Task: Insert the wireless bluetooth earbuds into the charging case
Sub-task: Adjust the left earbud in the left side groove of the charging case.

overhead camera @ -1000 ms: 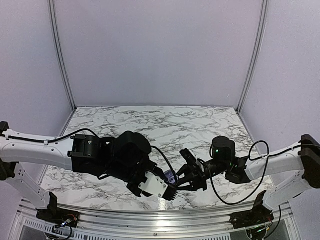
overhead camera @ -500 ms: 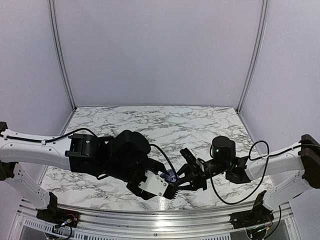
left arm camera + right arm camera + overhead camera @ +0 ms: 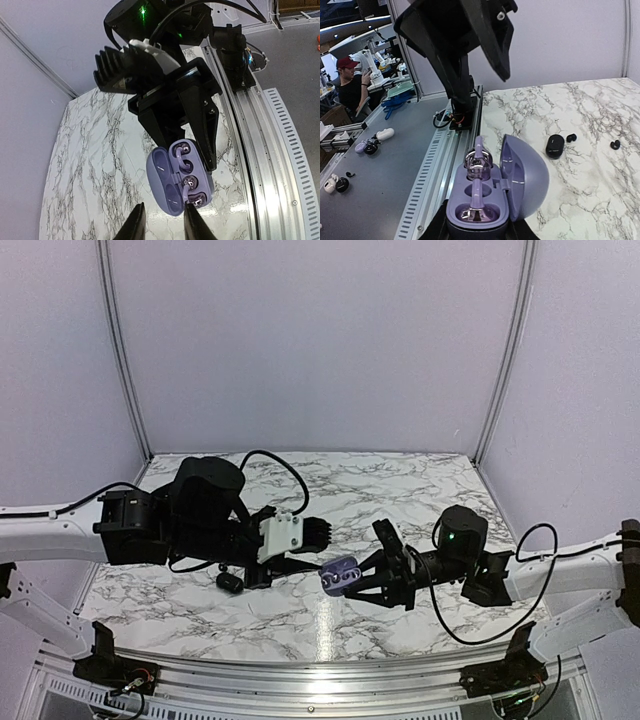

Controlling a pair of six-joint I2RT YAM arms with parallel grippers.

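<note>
Your right gripper (image 3: 348, 580) clamps the open case (image 3: 520, 175), with two silver buds (image 3: 478, 162) seated inside. Your left gripper (image 3: 162, 220) is near it, fingers apart and empty. It has drawn back upward from the case since a second ago. The black buds (image 3: 571, 137) lie on the table (image 3: 580, 195).

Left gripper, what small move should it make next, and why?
Probably move the left gripper back toward the open purple case: the purple case already holds both its buds, but its lid is still open.
</note>
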